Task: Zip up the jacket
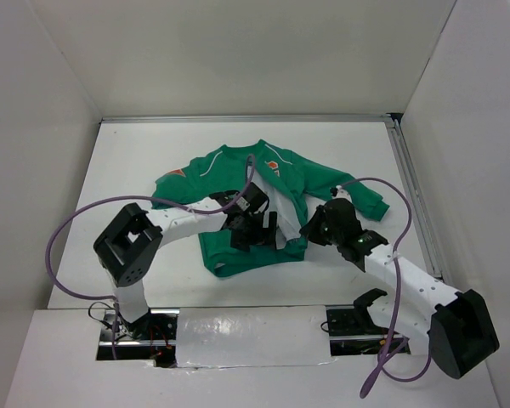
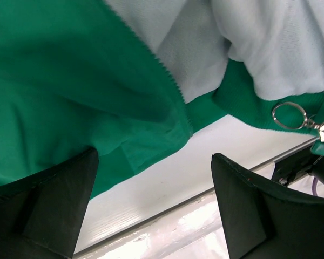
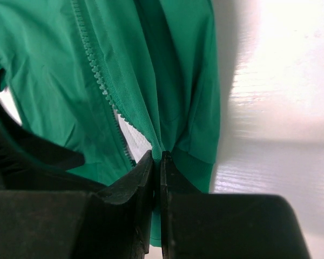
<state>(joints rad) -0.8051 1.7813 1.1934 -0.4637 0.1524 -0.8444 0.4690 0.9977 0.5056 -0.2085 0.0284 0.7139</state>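
one jacket [image 1: 229,170] flat on the table [image 1: 136,161], roughly central, collar far from the arm bases and hem toward them. open down the front, with grey lining bared between the green panels. long axis of the zip line from the near hem up to the far collar, so any closing pull likely away from the bases.

over the hem end, both arms, close together. left gripper [image 1: 255,236] above the panel on its own side, spread wide and holding nothing; hard to tell whether brushing the cloth or just clear of it. right gripper [image 1: 306,231] clamped tight on the jacket's lower front edge, right at the bottom of the zipper teeth [image 3: 97,75], pinning that corner.

smallest and most decisive: silver pull ring [image 2: 289,116] at the hem rib, off to the right of the left gripper's fingers [image 2: 248,205] in its wrist view, near but not between them. probably the left arm's job, then: sideways toward the ring before closing, with the right grip as anchor. unclear whether slider and opposite teeth already mated.
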